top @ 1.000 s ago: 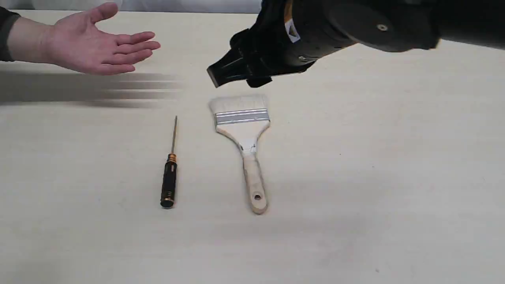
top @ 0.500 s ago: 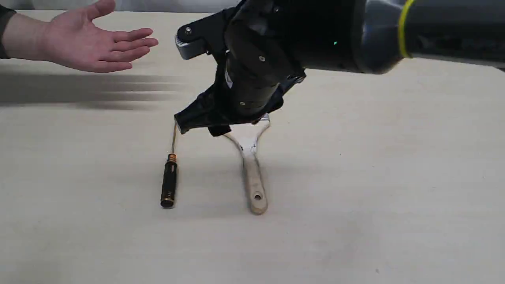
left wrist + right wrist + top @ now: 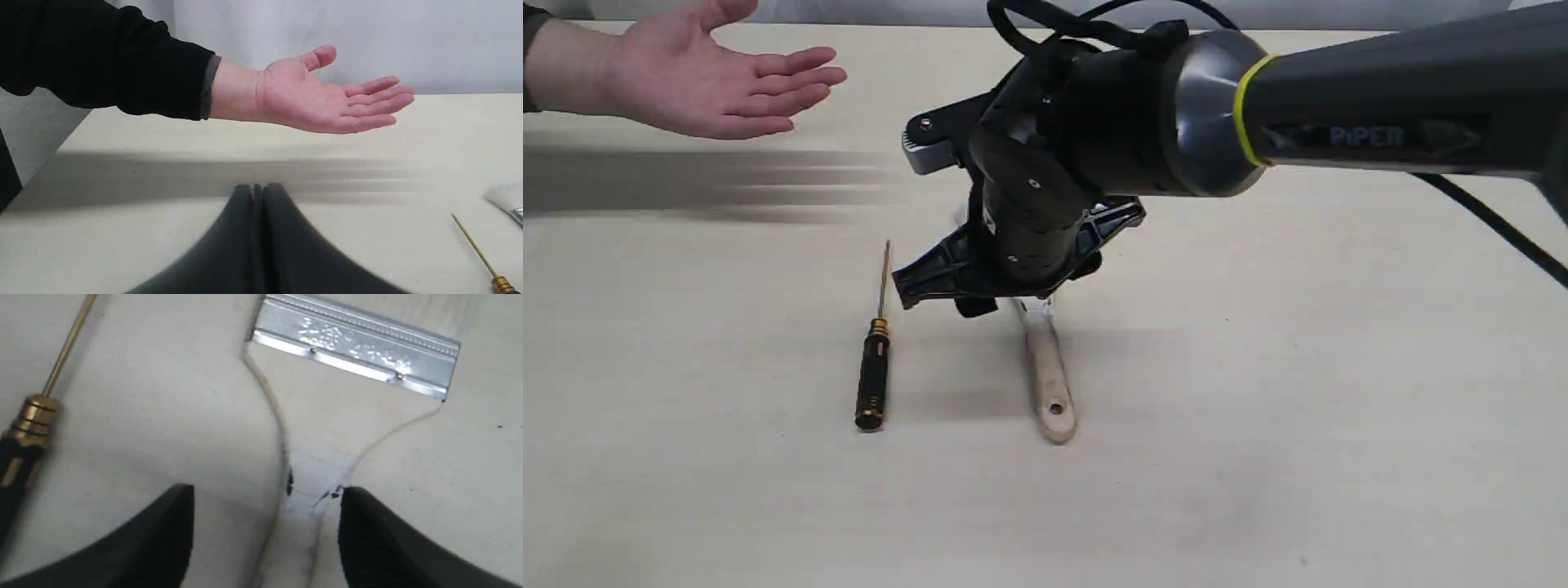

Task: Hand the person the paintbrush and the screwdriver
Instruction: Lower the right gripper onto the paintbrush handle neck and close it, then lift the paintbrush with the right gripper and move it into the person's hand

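Note:
The paintbrush [image 3: 1049, 384] lies flat on the table; in the exterior view my right arm covers its bristles and ferrule. My right gripper [image 3: 1029, 298] hangs low over the brush's neck. In the right wrist view this gripper [image 3: 265, 490] is open, its two fingers either side of the neck of the paintbrush [image 3: 310, 469], below the silver ferrule. The screwdriver [image 3: 872, 376] lies parallel to the brush on its left, untouched, and its gold collar shows as screwdriver [image 3: 34, 412]. The person [image 3: 711, 82] holds an open palm up at the far left. My left gripper [image 3: 257, 190] is shut and empty, near the person [image 3: 327, 102].
The pale table [image 3: 1339, 367] carries only the two tools. The right arm's black cable [image 3: 1486, 220] trails off to the right. A grey wall [image 3: 408, 36] backs the table's far edge. The hand's shadow falls on the table beneath it.
My right arm has swung down and toward the near side, from above the bristles to the brush's neck, its wrist turning downward. The tools and the person's hand have hardly moved.

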Available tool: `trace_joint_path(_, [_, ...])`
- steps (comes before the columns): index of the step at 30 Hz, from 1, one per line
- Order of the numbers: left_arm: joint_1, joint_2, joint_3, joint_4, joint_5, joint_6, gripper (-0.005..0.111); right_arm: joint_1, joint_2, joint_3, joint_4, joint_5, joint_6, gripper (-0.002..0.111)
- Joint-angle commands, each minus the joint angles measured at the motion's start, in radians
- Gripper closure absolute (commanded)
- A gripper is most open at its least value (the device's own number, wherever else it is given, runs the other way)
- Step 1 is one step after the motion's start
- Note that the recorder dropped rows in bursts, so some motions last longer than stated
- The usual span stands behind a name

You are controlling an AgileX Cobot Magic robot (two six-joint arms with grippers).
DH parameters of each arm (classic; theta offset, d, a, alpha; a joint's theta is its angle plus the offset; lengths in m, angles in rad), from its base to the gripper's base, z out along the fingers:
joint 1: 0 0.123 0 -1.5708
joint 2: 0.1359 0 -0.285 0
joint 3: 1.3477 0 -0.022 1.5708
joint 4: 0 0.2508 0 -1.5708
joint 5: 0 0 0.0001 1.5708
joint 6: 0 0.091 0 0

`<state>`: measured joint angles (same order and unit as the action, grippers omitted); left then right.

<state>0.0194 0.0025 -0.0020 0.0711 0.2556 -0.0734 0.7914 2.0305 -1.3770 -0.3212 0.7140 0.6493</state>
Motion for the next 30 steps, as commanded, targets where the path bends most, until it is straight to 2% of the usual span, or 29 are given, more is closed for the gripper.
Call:
trace_joint_path(1, [-0.008,-0.002,0.002,-0.004,-0.006,-0.002,0.107,-0.026,0.02,-0.005,-0.009,-0.006,0.02,0.052])
trace_joint_path(17, [-0.008,-0.002,0.002,-0.004,-0.006,-0.002,0.107,-0.062,0.129,-0.005,0.025,-0.013,-0.001,0.052])
trace_joint_path(23, [-0.008,-0.002,0.002,-0.001,-0.006,-0.002,0.107,-0.062,0.158,-0.005,0.025,-0.077,-0.002,0.053])
trace_joint_path(26, [-0.008,-0.002,0.002,-0.001,-0.006,-0.002,0.107,-0.062,0.164,-0.005,0.025,-0.086,0.001,0.061])
trace_joint_path(30, [-0.008,-0.002,0.002,-0.001,-0.006,-0.002,0.107,-0.062,0.166,-0.005,0.021,-0.067,0.001,0.085])
